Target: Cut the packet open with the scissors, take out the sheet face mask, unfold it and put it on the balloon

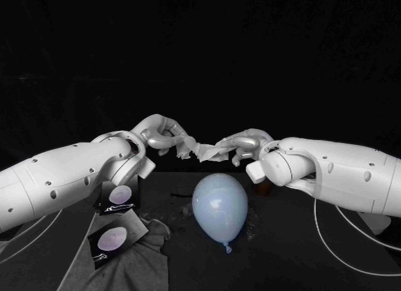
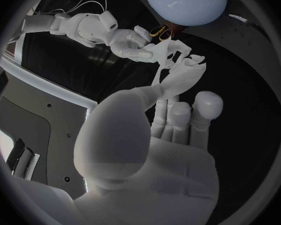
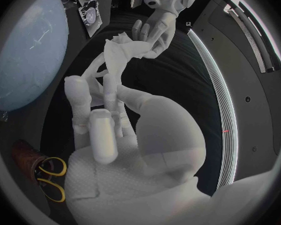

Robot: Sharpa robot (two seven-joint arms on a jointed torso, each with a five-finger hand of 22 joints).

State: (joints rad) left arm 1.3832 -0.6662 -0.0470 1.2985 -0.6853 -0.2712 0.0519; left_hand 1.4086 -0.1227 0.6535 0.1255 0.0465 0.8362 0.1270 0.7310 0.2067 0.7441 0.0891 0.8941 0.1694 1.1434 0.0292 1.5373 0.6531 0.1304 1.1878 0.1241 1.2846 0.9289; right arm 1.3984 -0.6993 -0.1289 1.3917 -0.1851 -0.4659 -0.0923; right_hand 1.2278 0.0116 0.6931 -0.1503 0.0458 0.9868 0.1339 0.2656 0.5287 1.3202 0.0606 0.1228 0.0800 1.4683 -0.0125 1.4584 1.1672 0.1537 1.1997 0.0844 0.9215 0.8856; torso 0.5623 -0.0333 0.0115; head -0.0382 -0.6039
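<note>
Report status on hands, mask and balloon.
Left hand and right hand both hold the sheet mask, crumpled, stretched between them. Balloon bare, mask not yet on it. Nothing in the way.

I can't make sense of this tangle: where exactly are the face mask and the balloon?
sheet face mask (image 1: 203, 150): head view, on its crumpled middle.
balloon (image 1: 220, 203): head view, on the middle of its pale body.

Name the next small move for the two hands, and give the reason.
Probably draw the hands slowly apart to unfold it. The left hand and the right hand each hold one end of the sheet mask, which hangs crumpled between them, and the balloon is bare.
</note>
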